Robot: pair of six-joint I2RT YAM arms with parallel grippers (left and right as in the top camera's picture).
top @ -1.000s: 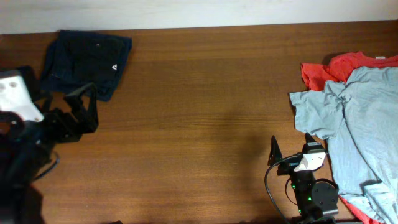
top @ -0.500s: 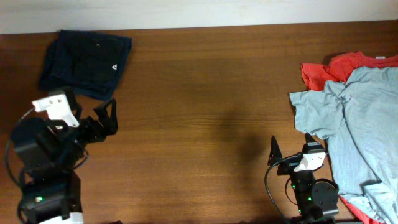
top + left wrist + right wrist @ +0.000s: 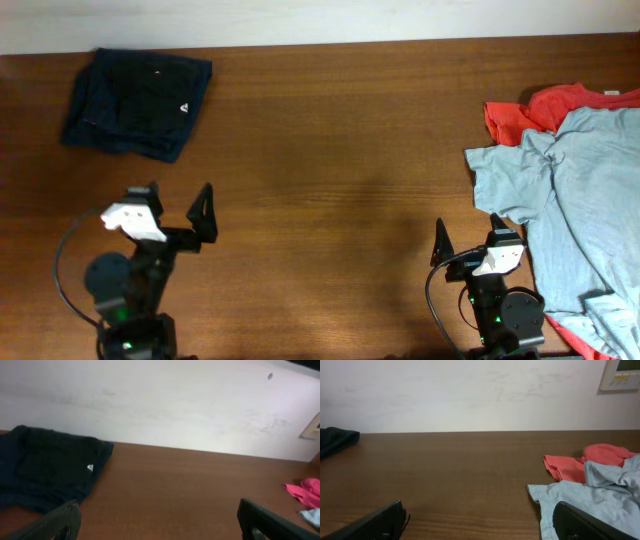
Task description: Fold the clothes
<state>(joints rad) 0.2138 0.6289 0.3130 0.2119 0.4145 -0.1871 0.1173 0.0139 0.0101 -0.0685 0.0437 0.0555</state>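
Observation:
A dark T-shirt (image 3: 138,100) with a small white label lies folded at the table's back left; the left wrist view shows it (image 3: 50,467) ahead to the left. At the right edge a light blue-grey T-shirt (image 3: 580,200) lies crumpled over a red-orange one (image 3: 545,108). My left gripper (image 3: 178,203) stands open over bare wood at front left, well short of the dark shirt, its fingers (image 3: 55,522) wide apart. My right gripper (image 3: 468,232) is open at front right, its right finger close beside the blue-grey shirt's (image 3: 590,495) sleeve, holding nothing.
Brown wooden table (image 3: 330,180) backed by a pale wall (image 3: 470,395). The red-orange shirt (image 3: 590,462) sits behind the blue-grey one. A wall panel (image 3: 622,374) hangs at the upper right.
My left arm has drawn back from beside the dark shirt toward the front edge and swung right, still open. The right arm and all shirts have stayed put.

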